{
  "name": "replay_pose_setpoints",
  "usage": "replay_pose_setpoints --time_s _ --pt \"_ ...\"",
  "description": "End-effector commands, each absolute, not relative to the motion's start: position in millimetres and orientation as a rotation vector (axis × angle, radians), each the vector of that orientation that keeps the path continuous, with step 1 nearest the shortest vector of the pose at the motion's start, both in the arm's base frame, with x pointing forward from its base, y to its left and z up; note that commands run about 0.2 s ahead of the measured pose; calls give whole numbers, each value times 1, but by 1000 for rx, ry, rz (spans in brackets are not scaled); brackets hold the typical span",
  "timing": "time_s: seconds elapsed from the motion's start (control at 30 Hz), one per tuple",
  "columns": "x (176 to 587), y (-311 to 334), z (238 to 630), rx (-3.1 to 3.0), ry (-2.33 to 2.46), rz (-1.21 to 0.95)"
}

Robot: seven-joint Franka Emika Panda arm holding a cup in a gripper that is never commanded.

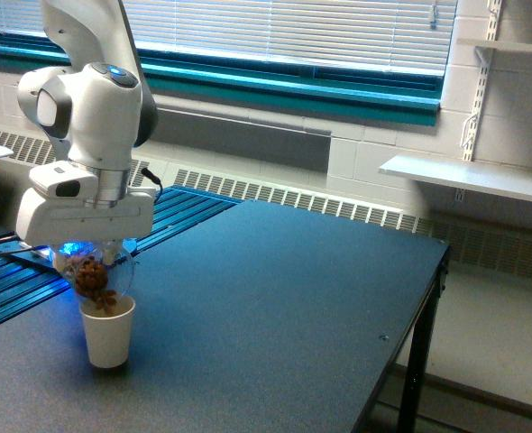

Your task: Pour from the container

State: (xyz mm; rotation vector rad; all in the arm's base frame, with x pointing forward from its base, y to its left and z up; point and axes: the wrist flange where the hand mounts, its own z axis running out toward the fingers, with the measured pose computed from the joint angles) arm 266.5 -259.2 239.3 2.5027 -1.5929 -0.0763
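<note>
The clear plastic tumbler [93, 271] hangs tipped steeply over just under the white arm's hand, its mouth pointing down. My gripper [87, 255] is shut on the tumbler, though the fingers are mostly hidden by the hand's body. Brown lumpy pieces [92, 278] fill the tumbler's lower part and reach down to the rim of a small cream-white paper cup [108, 331]. That cup stands upright on the dark table [275, 298], directly below the tumbler's mouth.
A blue slatted rack [171, 212] glows behind the arm at the exterior view's left. The table's edge and a leg [419, 361] run down the exterior view's right. White wall shelves [469, 176] and a radiator sit beyond.
</note>
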Motion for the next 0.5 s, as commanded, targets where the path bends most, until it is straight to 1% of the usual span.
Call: replay_pose_setpoints --time_s 0.03,0.5 --pt "270 -258 240 2511 -1558 -98" --pt "273 -256 241 2513 -1534 -124"
